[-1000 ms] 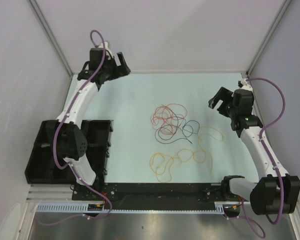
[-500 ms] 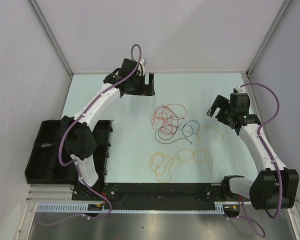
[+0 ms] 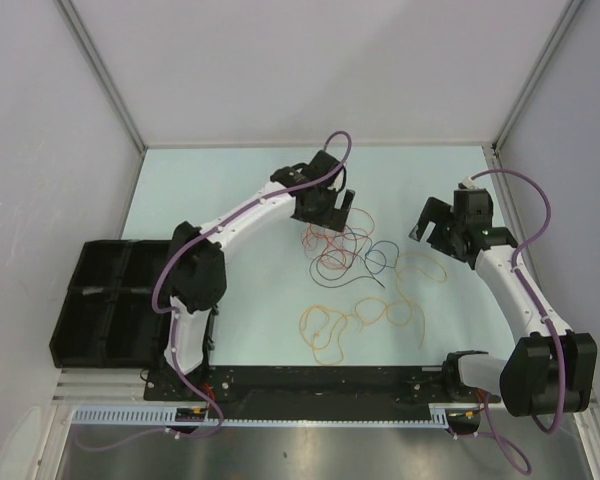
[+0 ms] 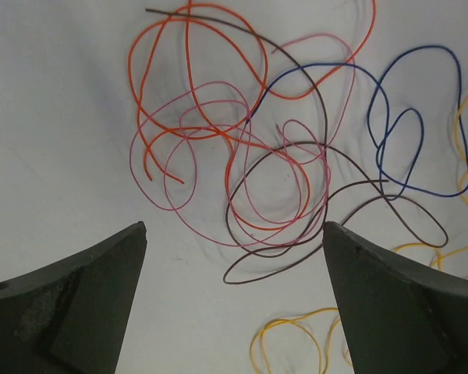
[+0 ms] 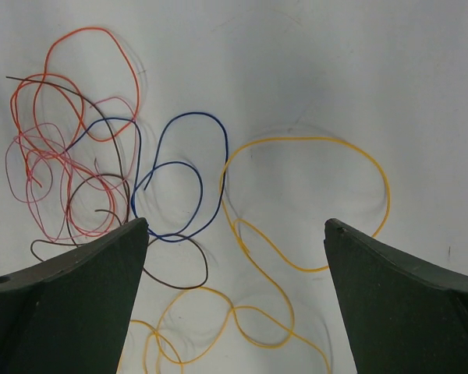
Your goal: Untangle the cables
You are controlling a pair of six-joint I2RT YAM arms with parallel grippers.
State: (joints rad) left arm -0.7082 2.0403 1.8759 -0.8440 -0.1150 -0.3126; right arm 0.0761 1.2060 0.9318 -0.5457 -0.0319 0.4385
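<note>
since a second ago my left pincer point(image 3: 336, 208) has swung in from the far left corner and now hangs over the tangle; my right pincer point(image 3: 430, 222) has crept slightly nearer. both are spread wide and hold nothing. below the left one the cables point(image 3: 345, 245) lie flat near the middle of the table point(image 3: 230, 180): a red wire point(image 4: 132, 78) and a pink wire point(image 4: 218, 84) knotted with a dark wire point(image 4: 226, 274), a blue wire point(image 5: 189, 115) just beside them, a yellow wire point(image 5: 312, 139) trailing toward my right and the near edge. my worry is that closing on the dense crossings would pinch several wires at once and drag the knot tighter. wire this thin may also slip from my fingertips, and both arms reaching one spot could collide. no brand, label or writing can be read.
</note>
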